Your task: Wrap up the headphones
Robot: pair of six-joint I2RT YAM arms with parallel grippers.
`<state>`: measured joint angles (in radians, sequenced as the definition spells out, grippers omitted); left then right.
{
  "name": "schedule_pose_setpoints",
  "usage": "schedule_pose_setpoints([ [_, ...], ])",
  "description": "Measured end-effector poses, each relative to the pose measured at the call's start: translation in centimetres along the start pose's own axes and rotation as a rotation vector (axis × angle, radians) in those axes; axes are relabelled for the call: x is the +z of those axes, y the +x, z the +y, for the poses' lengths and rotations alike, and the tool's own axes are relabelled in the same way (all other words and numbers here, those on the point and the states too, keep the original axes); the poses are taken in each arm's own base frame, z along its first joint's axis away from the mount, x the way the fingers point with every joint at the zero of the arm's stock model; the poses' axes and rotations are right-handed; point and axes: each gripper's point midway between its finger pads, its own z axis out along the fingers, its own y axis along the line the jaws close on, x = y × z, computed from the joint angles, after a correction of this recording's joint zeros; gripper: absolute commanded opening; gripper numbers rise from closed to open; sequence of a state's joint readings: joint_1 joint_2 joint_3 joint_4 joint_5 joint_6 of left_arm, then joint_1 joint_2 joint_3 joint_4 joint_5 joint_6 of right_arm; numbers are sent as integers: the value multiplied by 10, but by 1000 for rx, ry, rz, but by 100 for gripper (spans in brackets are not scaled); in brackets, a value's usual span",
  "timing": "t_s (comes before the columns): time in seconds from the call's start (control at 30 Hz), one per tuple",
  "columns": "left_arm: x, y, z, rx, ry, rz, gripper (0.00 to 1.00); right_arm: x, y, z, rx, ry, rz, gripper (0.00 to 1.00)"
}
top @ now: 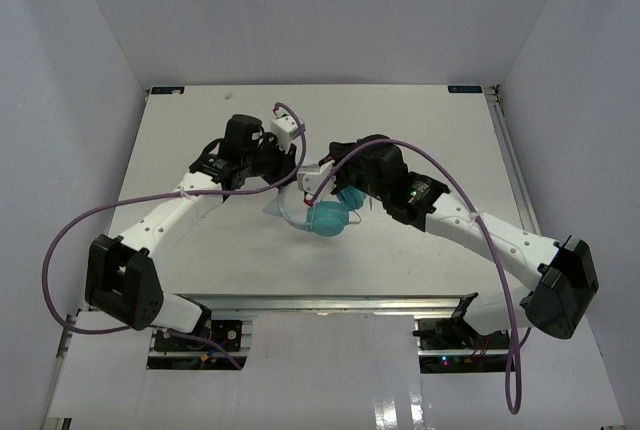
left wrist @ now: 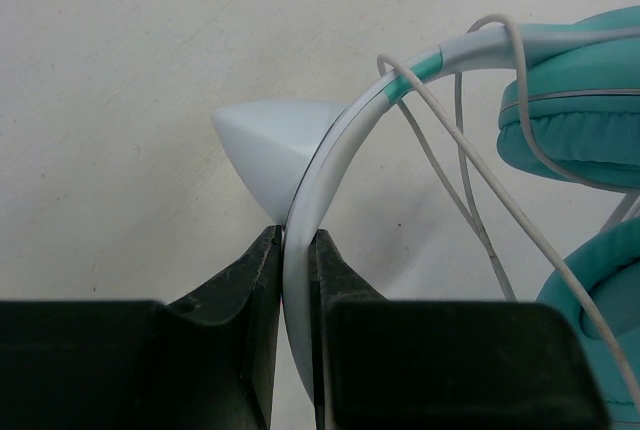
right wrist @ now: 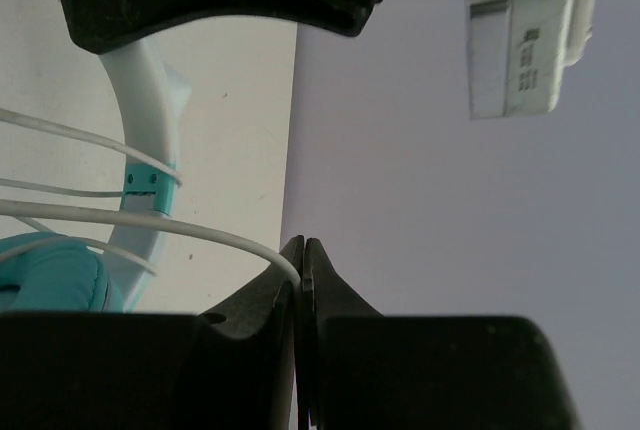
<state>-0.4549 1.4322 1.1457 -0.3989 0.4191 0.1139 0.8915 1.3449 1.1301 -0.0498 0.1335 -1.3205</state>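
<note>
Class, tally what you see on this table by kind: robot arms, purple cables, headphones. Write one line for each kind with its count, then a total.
Robot arms: 2 (left, right)
Purple cables: 2 (left, right)
Headphones: 1
Total: 5

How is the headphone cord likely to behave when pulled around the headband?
Probably floppy: the cord runs in loose curves past the headband, so it would likely sag unless kept taut. It looks thin and smooth, so it might slip through the right gripper pinching it.
</note>
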Motion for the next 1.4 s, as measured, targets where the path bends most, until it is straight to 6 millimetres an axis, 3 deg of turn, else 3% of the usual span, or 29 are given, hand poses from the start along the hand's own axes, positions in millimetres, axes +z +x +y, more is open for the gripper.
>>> schedule_pose_setpoints([
  [0.27, -30, -22, -27, 69, 51, -83, 0, 0, 23, -1, 50, -7, 6, 22],
  [0.53, -37, -22, -40, 78, 90, -83, 0, -3, 41, 12, 181, -95, -33, 21],
  [0.73, -38, -20, -40, 73, 86, -75, 0, -8, 40, 12, 302, -137, -115, 11],
  [0.97, -45, -24, -41, 78, 77, -86, 0, -12, 40, 23, 471, -199, -194, 8],
  [1.4, -72, -52, -48, 78, 53, -168, 0, -9, 4, 63, 877, -394, -401, 8],
])
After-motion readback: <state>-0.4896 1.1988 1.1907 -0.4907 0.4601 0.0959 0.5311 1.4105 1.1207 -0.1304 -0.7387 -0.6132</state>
